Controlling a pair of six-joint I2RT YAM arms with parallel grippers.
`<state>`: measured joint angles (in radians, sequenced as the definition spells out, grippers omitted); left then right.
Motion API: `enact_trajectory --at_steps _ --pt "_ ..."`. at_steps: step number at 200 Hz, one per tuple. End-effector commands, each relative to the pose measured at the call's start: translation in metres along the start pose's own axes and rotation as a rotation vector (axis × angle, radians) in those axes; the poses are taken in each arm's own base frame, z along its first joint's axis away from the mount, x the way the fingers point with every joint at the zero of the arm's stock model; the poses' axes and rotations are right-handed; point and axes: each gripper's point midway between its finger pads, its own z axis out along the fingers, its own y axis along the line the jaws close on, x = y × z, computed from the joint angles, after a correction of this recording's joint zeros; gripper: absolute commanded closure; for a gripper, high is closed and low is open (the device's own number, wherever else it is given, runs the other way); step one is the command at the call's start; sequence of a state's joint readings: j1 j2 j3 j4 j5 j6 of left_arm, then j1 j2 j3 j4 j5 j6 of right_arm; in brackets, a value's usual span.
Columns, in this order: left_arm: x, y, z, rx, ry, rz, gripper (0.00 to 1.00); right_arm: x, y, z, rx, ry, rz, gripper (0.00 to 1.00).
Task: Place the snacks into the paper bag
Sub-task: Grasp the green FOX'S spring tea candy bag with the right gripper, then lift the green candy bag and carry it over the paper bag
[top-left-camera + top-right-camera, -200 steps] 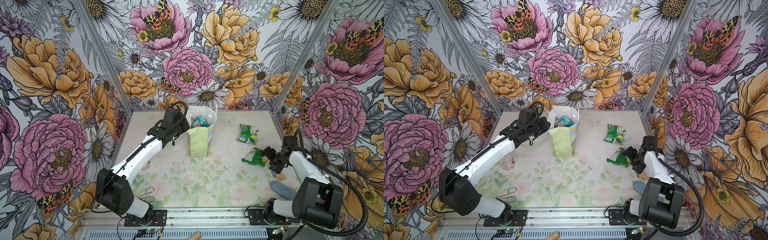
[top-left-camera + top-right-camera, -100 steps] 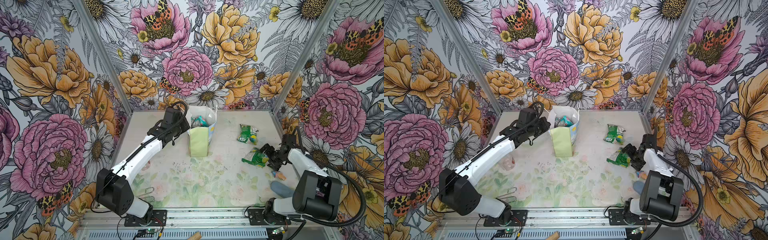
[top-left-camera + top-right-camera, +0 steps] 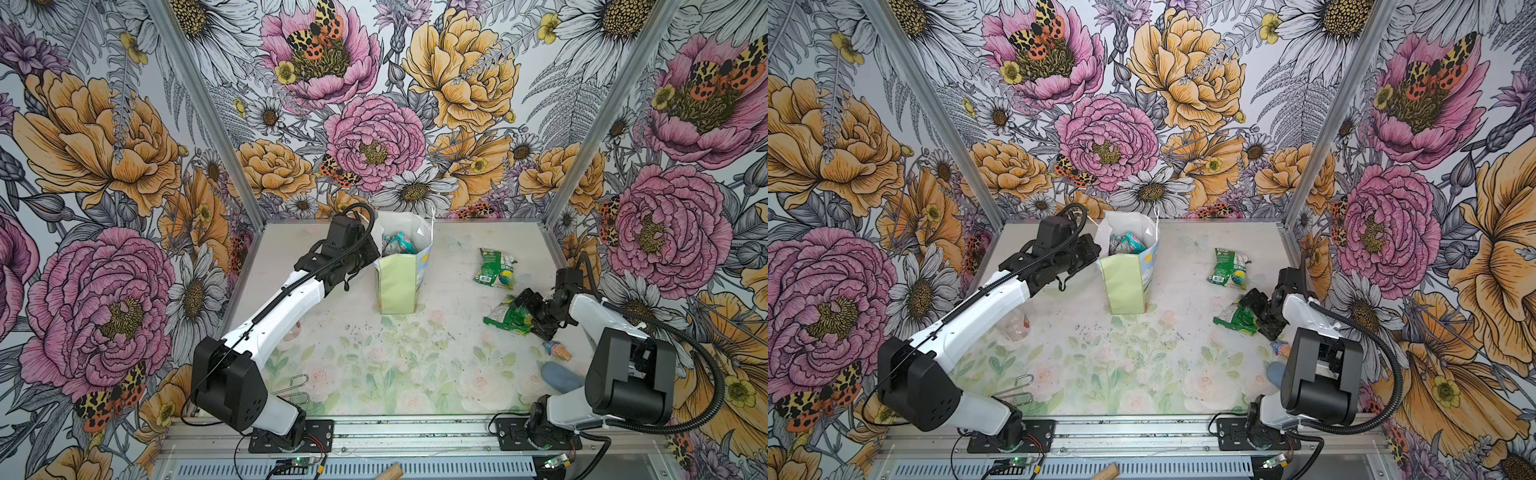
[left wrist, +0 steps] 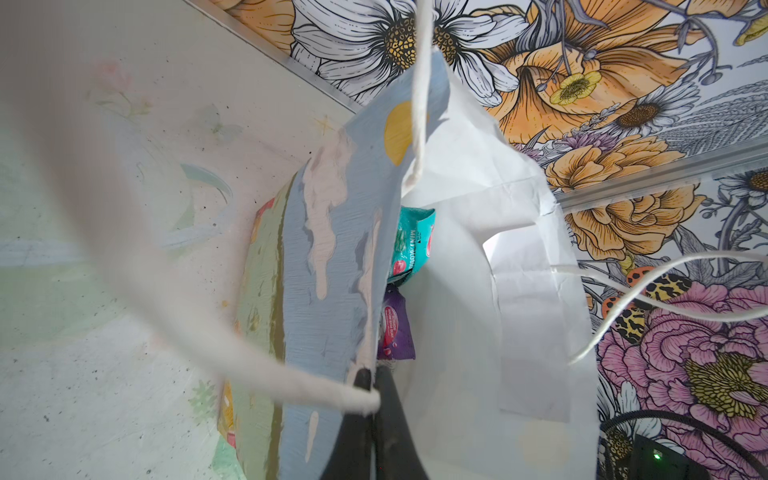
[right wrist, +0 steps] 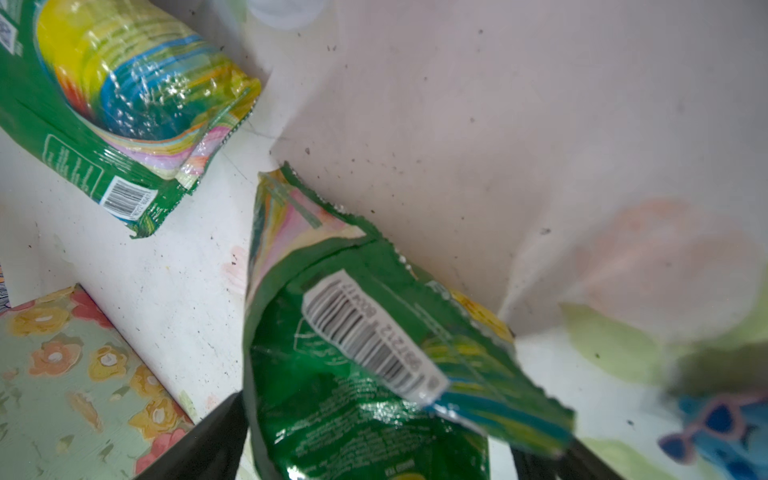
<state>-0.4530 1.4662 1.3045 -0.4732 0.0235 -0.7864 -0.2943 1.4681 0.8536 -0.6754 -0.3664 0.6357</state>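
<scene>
The left arm [image 3: 286, 307] stretches from the lower left of both top views up toward the centre. The left gripper [image 3: 371, 252] is pinched tight on the rim of the paper bag [image 3: 397, 286] — fingers pressed together. The right arm [image 3: 598, 316] folds low at the right edge, with the right gripper [image 3: 533, 315] pointing left, jaws spread wide.

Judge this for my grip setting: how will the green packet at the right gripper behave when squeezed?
Likely to crumple: the green packet is creased foil with a bent top. Probably light, as its walls look thin. Its glossy skin may slip.
</scene>
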Motion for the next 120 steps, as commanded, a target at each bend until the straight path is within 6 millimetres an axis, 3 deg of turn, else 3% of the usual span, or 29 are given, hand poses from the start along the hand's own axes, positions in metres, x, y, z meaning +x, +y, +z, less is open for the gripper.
enact_trajectory --at_steps 1,60,120 --pt "-0.002 0.005 -0.006 -0.007 -0.015 0.0 1.0 -0.003 -0.002 0.007 0.032 -0.019 -0.016 0.02" --pt "-0.001 0.007 -0.006 -0.01 -0.014 -0.002 1.0 0.001 -0.008 0.019 0.08 -0.002 -0.028 0.05" --pt "-0.001 0.007 -0.006 -0.01 -0.014 -0.003 1.0 0.001 -0.006 0.015 0.077 -0.018 -0.043 0.29"
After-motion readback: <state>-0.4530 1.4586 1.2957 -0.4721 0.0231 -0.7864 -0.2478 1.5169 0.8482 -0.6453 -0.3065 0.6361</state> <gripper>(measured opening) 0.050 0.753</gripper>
